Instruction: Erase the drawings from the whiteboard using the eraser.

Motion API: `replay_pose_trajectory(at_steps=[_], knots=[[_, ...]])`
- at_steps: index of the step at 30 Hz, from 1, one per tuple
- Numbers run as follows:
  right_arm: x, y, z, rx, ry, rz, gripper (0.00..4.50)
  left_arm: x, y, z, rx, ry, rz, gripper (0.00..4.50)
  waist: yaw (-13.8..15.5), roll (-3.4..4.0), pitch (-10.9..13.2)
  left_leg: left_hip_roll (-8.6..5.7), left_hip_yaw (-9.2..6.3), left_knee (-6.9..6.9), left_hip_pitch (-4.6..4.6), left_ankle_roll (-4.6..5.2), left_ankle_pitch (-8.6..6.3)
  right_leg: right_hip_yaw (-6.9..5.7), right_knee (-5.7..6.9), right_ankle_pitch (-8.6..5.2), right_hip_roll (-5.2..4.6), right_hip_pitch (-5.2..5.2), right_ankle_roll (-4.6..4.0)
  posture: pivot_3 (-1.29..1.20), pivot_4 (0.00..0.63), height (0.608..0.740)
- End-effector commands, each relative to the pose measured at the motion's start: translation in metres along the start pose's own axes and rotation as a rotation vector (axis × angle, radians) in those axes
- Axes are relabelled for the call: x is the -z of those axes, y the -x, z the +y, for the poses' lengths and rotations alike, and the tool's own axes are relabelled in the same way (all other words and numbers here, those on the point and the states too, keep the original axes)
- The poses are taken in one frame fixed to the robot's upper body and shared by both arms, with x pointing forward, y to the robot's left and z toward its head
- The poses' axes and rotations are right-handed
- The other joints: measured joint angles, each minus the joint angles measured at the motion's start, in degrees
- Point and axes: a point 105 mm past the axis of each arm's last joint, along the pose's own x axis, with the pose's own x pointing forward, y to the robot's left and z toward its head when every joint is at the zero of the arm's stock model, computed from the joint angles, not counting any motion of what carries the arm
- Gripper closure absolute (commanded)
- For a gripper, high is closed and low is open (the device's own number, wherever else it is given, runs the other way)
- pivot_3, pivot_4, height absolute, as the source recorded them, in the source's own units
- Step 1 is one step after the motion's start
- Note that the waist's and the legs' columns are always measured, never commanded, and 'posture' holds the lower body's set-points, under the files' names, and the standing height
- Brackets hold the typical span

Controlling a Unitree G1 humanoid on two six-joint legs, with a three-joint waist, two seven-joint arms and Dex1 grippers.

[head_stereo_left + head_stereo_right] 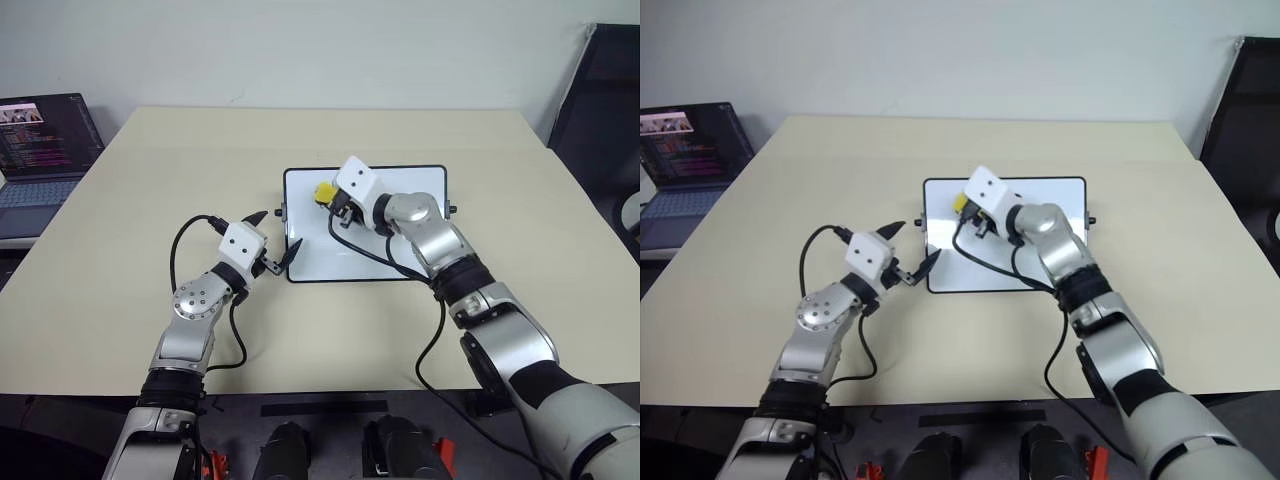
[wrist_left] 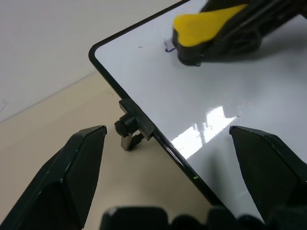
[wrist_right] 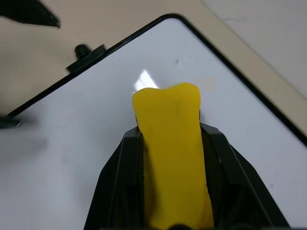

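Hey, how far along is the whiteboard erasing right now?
Most of the whiteboard already looks clean. The right gripper is shut on the eraser, pressing it near the board's far left corner. A small blue trace of the drawings sits beside the eraser, so that bit is left. The left gripper is open at the board's left edge.

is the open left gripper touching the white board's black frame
Apart. In the left wrist view, the left gripper straddles the glossy whiteboard's black-framed edge, gaps beside both fingers.
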Motion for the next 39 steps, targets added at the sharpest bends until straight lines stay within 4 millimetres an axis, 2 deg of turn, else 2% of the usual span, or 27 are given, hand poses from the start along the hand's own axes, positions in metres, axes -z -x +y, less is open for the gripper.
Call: replay_pose_trajectory(at_steps=[1,6,12,17,21,30,36,39], knots=[[0.030,0.006,0.010,-0.039,-0.026,0.116,3.29,-0.011,0.000,0.006,-0.019,-0.023,-0.041,0.00,-0.07,0.00,0.00,0.00,0.01,0.02,0.03,0.00,0.00,0.01,0.01,0.00,0.00,0.02,0.00,0.00,0.150,0.740],[0.019,0.001,0.006,-0.020,-0.013,0.098,3.29,-0.011,0.000,0.008,-0.021,-0.027,-0.040,0.00,-0.12,0.00,0.00,-0.02,0.02,0.01,0.45,0.00,0.00,0.00,0.04,0.00,0.01,0.32,-0.04,0.00,0.150,0.740],[-0.006,-0.012,-0.011,0.059,0.015,0.042,3.29,-0.012,0.000,0.008,-0.017,-0.031,-0.039,0.00,-0.33,0.01,0.01,-0.01,0.10,0.01,0.50,0.00,0.00,0.05,0.06,0.03,0.03,0.31,-0.07,0.00,0.150,0.740],[-0.026,-0.021,-0.017,0.103,0.045,-0.006,3.29,-0.012,0.000,0.007,-0.014,-0.030,-0.038,0.00,-0.33,0.01,0.01,0.00,0.10,-0.11,0.44,0.00,0.00,0.06,-0.01,0.02,0.03,0.25,-0.08,0.00,0.150,0.740],[-0.029,-0.024,-0.017,0.118,0.049,-0.017,3.29,-0.012,0.000,0.007,-0.013,-0.030,-0.037,0.00,-0.36,0.02,0.01,0.01,0.12,-0.20,0.43,0.00,0.00,0.08,-0.04,0.01,0.02,0.20,-0.09,0.00,0.150,0.740],[-0.019,-0.025,-0.008,0.094,0.064,0.001,3.29,-0.011,0.002,0.006,-0.010,-0.027,-0.031,0.00,-0.48,0.03,0.03,0.02,0.11,-0.22,0.43,0.00,0.00,0.07,-0.04,-0.01,0.03,0.20,-0.11,0.00,0.150,0.740],[0.019,-0.018,0.026,-0.066,0.087,0.094,3.29,-0.012,0.001,0.009,-0.014,-0.033,-0.031,0.00,-0.55,0.02,0.02,0.02,0.11,-0.24,0.45,0.00,0.00,0.07,-0.06,-0.01,0.02,0.21,-0.11,0.00,0.150,0.740],[0.021,-0.016,0.029,-0.078,0.087,0.102,3.29,-0.012,0.001,0.009,-0.013,-0.034,-0.031,0.00,-0.55,0.02,0.01,0.03,0.12,-0.25,0.49,0.00,0.00,0.09,-0.02,-0.01,0.02,0.22,-0.11,0.00,0.150,0.740]])
